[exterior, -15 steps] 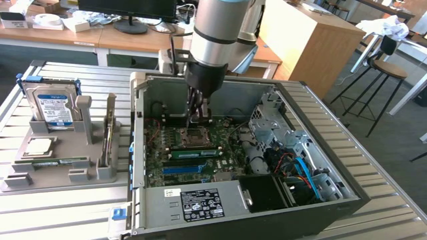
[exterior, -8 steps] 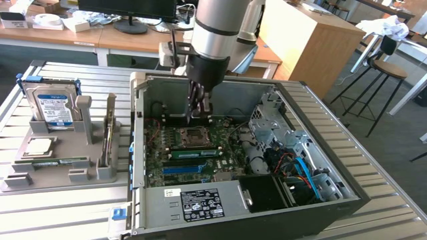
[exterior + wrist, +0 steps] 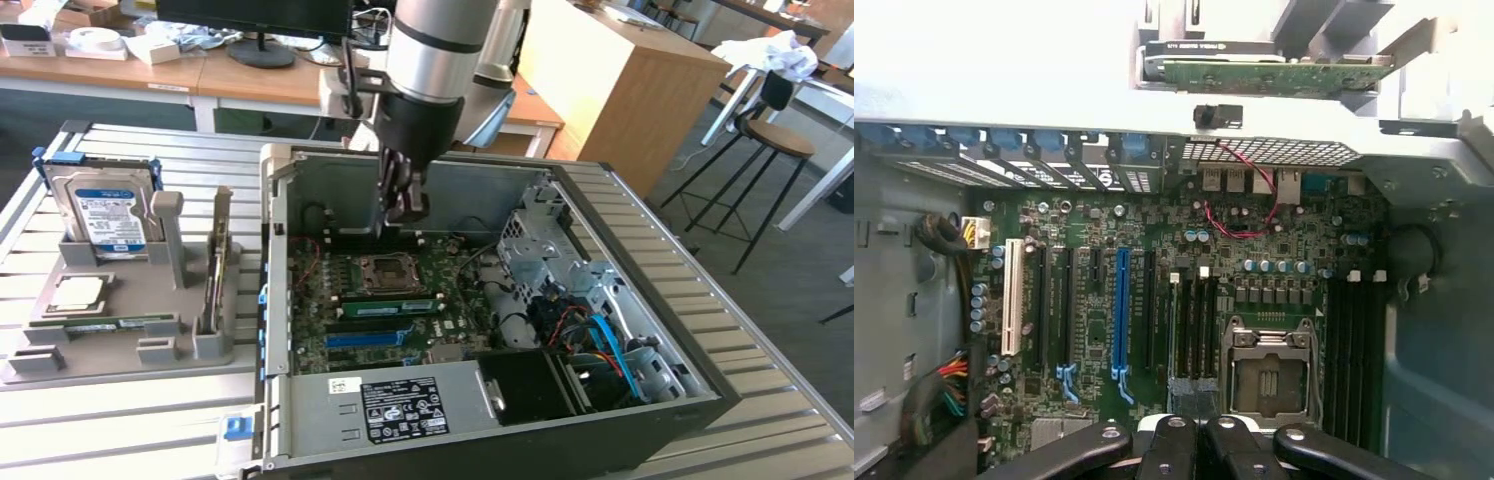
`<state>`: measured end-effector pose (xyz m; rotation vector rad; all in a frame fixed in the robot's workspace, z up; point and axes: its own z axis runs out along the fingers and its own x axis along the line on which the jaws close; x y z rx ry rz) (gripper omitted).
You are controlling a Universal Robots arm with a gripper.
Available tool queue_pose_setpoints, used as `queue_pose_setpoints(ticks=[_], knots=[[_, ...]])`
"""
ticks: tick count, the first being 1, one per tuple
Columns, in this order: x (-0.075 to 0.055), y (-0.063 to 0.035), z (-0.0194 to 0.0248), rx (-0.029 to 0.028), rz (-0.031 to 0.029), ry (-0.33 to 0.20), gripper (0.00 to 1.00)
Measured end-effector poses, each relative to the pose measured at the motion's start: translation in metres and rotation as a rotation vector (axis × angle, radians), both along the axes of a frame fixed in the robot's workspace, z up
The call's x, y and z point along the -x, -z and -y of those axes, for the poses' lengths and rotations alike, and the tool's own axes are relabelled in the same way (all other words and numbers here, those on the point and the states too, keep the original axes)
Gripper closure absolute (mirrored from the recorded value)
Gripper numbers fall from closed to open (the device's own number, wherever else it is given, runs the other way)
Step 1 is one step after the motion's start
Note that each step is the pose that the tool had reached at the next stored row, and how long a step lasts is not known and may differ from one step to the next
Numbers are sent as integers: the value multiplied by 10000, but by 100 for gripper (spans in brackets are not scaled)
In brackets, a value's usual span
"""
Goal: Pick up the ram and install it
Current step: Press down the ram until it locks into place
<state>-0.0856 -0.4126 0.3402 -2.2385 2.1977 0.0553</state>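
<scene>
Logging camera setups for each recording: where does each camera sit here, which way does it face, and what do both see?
Exterior view: off the arm, raised, looking down at the open computer case on a slatted table, with a grey parts holder at the exterior view's left; the arm and gripper hang over the motherboard.
Wrist view: on the arm's wrist, looking straight down into the case; the shut black fingers show at the edge.
Shared: motherboard, empty processor socket, gripper.
</scene>
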Motion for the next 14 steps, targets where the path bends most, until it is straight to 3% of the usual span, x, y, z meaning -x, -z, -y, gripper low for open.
queue_pose_setpoints(ticks=[14], knots=[[0,-179,0,0,0,0,90]])
